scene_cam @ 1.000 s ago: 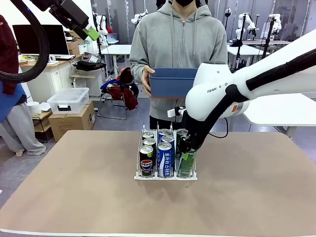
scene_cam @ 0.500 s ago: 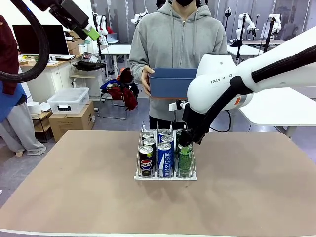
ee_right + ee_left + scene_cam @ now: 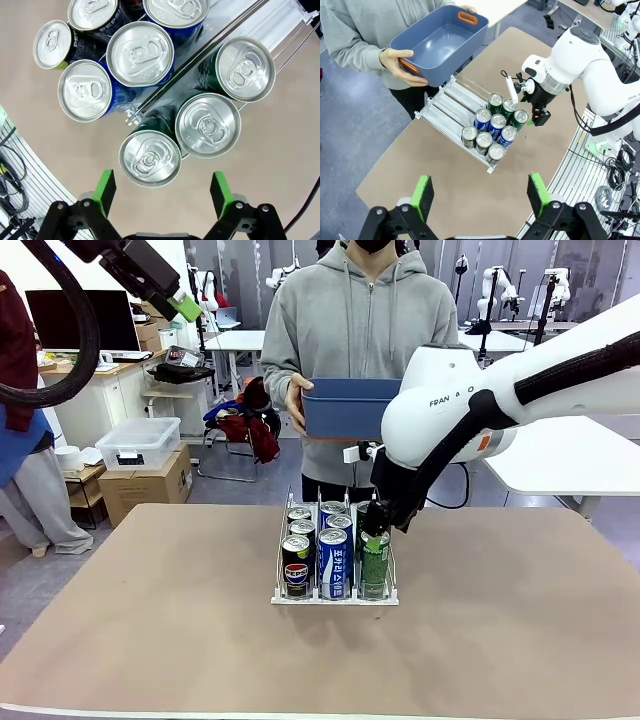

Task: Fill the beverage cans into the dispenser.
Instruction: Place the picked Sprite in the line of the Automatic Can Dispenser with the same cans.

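Note:
The white wire dispenser (image 3: 300,599) stands mid-table with its three lanes holding beverage cans: black Pepsi cans (image 3: 296,565) on the left, blue cans (image 3: 334,562) in the middle, green cans (image 3: 375,562) on the right. My right gripper (image 3: 373,525) hangs open just above the front green can, apart from it. From the right wrist, that green can (image 3: 150,157) lies below the open right gripper (image 3: 162,189), with nothing between the pads. High at the far left, my left gripper (image 3: 183,308) is open; its wrist view looks down between the spread fingers (image 3: 480,195) at the dispenser (image 3: 447,102).
A person at the far edge holds an empty blue bin (image 3: 350,408) with both hands, just behind the dispenser. The same bin (image 3: 440,42) has orange handles. Bare tabletop (image 3: 150,620) lies in front, left and right of the rack. A white side table (image 3: 570,460) stands at the right.
My right gripper has let go of the front green can in the right lane, opened, and lifted a little above it. The left arm has not moved.

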`<state>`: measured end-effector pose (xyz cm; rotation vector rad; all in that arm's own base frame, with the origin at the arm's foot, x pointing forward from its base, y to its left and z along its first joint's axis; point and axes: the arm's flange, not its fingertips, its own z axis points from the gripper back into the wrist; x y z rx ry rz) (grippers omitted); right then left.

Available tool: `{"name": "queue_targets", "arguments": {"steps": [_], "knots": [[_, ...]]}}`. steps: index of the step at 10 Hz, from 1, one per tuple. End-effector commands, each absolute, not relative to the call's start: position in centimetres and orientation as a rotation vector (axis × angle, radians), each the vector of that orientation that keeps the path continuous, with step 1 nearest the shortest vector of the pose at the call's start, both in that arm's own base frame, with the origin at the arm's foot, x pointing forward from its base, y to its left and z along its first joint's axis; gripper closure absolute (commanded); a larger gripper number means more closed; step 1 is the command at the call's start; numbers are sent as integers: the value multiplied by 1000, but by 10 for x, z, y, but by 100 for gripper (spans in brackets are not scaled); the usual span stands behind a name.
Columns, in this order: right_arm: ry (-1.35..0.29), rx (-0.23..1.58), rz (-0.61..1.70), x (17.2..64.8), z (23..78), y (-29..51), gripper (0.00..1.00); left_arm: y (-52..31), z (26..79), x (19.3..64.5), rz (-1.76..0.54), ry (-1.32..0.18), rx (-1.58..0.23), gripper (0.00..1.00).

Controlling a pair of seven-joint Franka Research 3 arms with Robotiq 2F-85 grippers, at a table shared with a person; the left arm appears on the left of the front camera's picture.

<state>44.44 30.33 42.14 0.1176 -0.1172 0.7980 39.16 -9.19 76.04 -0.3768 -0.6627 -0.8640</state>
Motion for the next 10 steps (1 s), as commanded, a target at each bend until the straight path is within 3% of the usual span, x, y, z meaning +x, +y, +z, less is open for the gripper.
{"name": "queue_targets", "arguments": {"steps": [1, 4, 10], "knots": [[-120, 106, 806, 447, 421, 304, 0, -90, 760, 391, -862, -662, -379, 0], [-115, 118, 798, 445, 420, 304, 0, -90, 760, 391, -862, -662, -379, 0], [-159, 231, 915, 448, 516, 253, 0, -90, 760, 391, -862, -662, -379, 0]]}}
